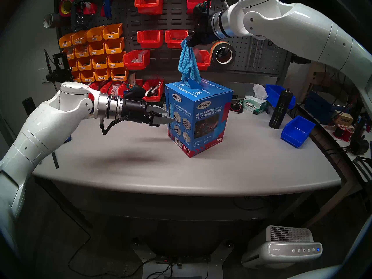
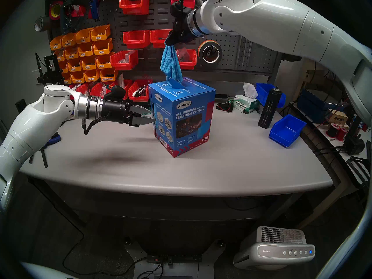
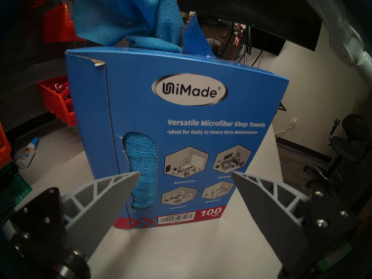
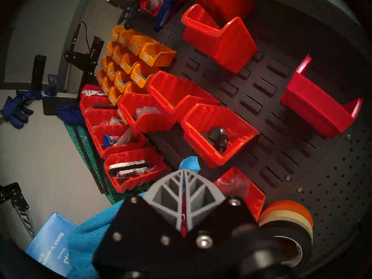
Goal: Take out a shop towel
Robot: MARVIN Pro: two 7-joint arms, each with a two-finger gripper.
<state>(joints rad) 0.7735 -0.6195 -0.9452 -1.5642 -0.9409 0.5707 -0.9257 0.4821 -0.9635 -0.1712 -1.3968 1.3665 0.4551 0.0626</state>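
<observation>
Grey and broad, the counter (image 1: 141, 161) fills the foreground below the head camera and carries everything else. On it, near the middle, stands the blue carton (image 1: 198, 119) printed "All-Purpose Cleaning Cloths", upright, with its top flap torn open. Level with the carton's left side, the left gripper (image 1: 168, 116) has its two grey fingers (image 3: 112, 194) spread wide, holding nothing; in the left wrist view their tips frame the carton's side panel, and whether they touch it cannot be told. High above the carton, in front of the pegboard of red and orange bins (image 1: 150, 38), the right gripper (image 1: 190, 42) is clamped tight on the top end of the shop towel (image 1: 188, 65). That sky-blue towel hangs limp from the gripper straight down to the carton's top opening, where its lower end is still tucked inside. More blue cloth shows through an oval cut-out (image 3: 143, 169) in the carton's side. To the right stand a black cylinder (image 1: 280, 109) and a Kimtech tissue box (image 1: 254, 105).
</observation>
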